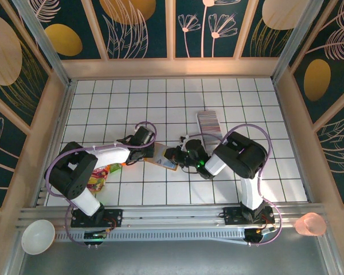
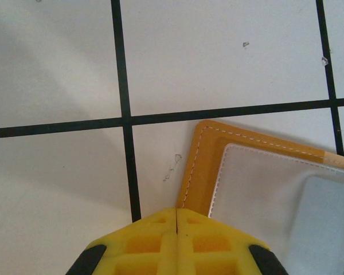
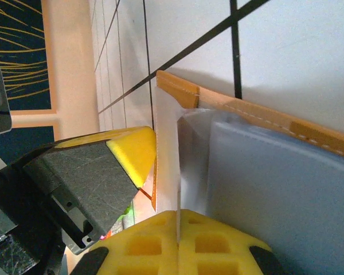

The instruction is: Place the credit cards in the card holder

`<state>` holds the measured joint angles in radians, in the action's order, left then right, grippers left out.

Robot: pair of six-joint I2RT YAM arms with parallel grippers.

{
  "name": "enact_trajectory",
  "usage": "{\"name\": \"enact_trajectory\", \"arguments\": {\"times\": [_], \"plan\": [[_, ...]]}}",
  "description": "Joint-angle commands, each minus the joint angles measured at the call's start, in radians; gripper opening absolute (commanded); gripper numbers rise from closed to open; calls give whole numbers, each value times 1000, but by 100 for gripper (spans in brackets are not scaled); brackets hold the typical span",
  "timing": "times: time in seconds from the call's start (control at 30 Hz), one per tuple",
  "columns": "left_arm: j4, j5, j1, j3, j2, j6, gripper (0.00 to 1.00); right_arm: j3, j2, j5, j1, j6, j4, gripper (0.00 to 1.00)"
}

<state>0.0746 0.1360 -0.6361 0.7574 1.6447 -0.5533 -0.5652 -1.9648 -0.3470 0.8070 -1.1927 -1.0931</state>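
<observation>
The card holder (image 1: 161, 154) lies mid-counter, between the two arms. The left hand (image 2: 176, 222) presses down with shut fingers on its tan edge, seemingly to steady it. The right hand (image 3: 178, 223), fingers pressed together, grips what looks like a thin pale card (image 3: 178, 166) edge-on, probably to feed it into the pocket.

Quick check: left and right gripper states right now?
Left gripper: jaws closed on nothing, tips resting on the card holder edge.
Right gripper: jaws closed on a thin pale sheet; card or holder flap, cannot tell.
</observation>
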Motion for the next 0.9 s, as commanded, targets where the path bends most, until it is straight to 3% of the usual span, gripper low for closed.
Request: {"name": "enact_trajectory", "arguments": {"times": [0.0, 0.27, 0.4, 0.57, 0.73, 0.87], "plan": [[142, -37, -12, -44, 55, -2, 0, -36, -27, 0, 21, -17, -32, 0], [139, -39, -14, -50, 52, -5, 0, -80, -27, 31, 28, -22, 64, 0], [143, -32, -14, -49, 50, -5, 0, -99, 4, 61, 35, -2, 177, 12], [139, -38, -14, -49, 42, -8, 0, -134, 113, 156, 41, 83, 471, 24], [137, -48, -13, -49, 40, -9, 0, -214, 156, 208, 47, 159, 717, 29], [136, -54, -13, -53, 36, -14, 0, -260, 166, 228, 52, 196, 831, 40]]}}
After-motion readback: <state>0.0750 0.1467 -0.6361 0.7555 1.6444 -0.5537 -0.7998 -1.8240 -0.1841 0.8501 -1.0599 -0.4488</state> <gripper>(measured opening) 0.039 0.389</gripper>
